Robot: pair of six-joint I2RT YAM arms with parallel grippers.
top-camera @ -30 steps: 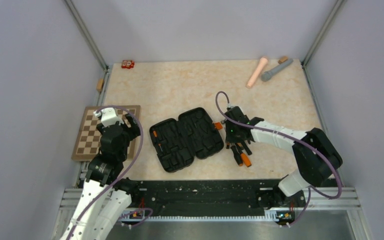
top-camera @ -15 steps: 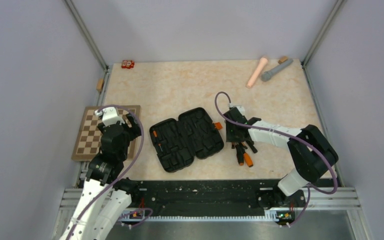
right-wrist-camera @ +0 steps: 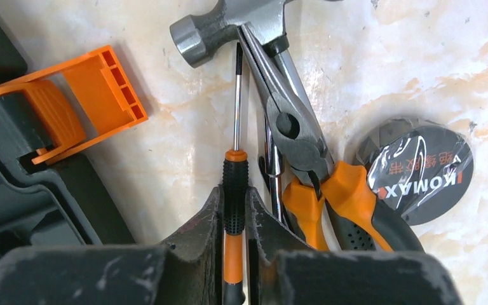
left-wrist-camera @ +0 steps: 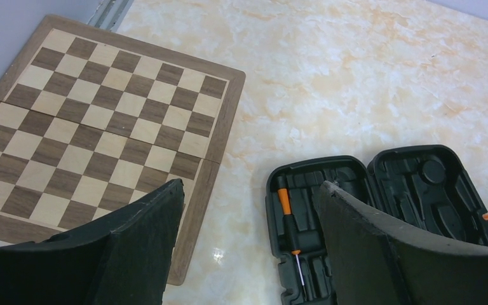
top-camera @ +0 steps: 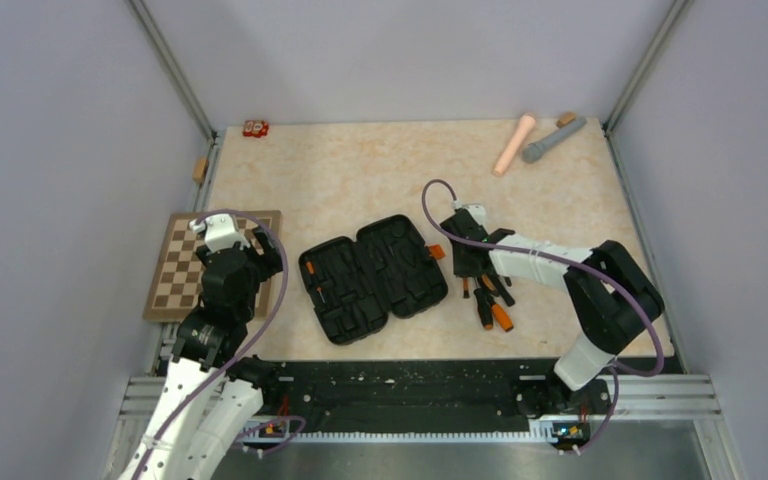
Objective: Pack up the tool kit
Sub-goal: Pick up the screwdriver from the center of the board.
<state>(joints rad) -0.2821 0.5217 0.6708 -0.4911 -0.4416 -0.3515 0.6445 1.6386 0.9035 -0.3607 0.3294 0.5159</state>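
Between the right jaws, seen from the wrist, a screwdriver is clamped by its black-and-orange handle, the jaws all but together on it. Its long axis runs straight out from the wrist, and the tip ends beside the head of a hammer. Pliers touch its right side, and a roll of tape lies further right. The open case lies just to the left of these jaws, its orange latch facing them, so we judge the right arm the nearer one. The left jaws stand wide apart and empty near the chessboard, well apart from the loose tools. A second screwdriver is seated in the case. The handle's butt is cut off from view. We cannot tell whether the screwdriver is clear of the desk, nor which slot fits it.
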